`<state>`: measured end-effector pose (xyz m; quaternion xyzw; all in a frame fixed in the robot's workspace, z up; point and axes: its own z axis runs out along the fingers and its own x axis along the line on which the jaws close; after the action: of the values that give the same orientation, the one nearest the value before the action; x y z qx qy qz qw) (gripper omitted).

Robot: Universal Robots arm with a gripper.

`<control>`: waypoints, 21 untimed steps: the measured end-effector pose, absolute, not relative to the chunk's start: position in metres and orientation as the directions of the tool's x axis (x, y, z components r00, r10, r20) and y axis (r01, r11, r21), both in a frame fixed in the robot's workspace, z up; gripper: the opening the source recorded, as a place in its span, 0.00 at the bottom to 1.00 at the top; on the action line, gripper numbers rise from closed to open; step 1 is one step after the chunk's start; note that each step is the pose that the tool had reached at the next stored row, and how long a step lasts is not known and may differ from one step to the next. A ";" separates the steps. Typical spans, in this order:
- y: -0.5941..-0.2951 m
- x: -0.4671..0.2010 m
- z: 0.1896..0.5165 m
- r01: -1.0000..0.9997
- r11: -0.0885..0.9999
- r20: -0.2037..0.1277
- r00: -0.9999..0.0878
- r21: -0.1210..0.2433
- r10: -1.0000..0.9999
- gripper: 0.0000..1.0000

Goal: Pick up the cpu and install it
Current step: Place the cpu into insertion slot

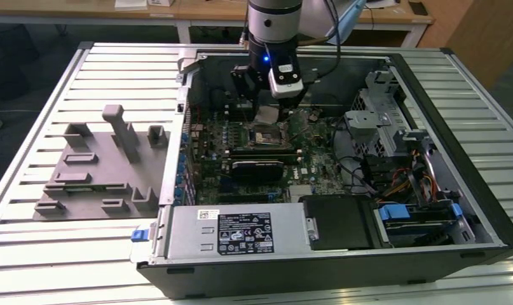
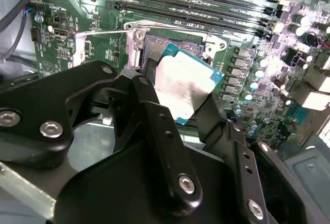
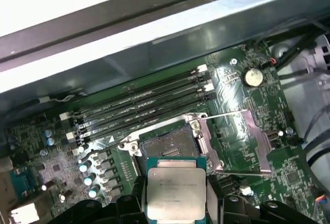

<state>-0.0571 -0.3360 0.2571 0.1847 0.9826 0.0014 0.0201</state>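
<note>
The gripper point(image 2: 183, 99) is clamped on the cpu point(image 3: 175, 193), with its black fingers point(image 2: 152, 92) pressing opposite edges of the chip and the silver top showing in both wrist views. The cpu hangs over the open socket point(image 3: 166, 149) on the green motherboard point(image 3: 242, 97); I cannot tell whether they touch. The metal load plate point(image 3: 242, 141) is swung aside. In the exterior view the arm point(image 1: 273, 25) reaches down into the open computer case point(image 1: 341, 264).

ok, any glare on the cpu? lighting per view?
Second wrist view: glare washes the small square silver-topped cpu nearly white; the black gripper holding it reads dark. First wrist view: cpu evenly lit, but the band above the grey metal case wall blows out. Exterior view: inside of the black computer case is dim.
</note>
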 end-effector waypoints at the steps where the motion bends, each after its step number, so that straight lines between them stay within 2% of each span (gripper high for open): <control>1: -0.336 -0.057 0.257 0.373 0.928 -0.039 -0.927 0.010 0.373 0.55; 21: -0.336 -0.057 0.257 0.562 0.827 -0.039 -0.827 0.010 0.562 0.55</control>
<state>-0.0571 -0.3360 0.2570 0.2938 0.9556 -0.0008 0.0201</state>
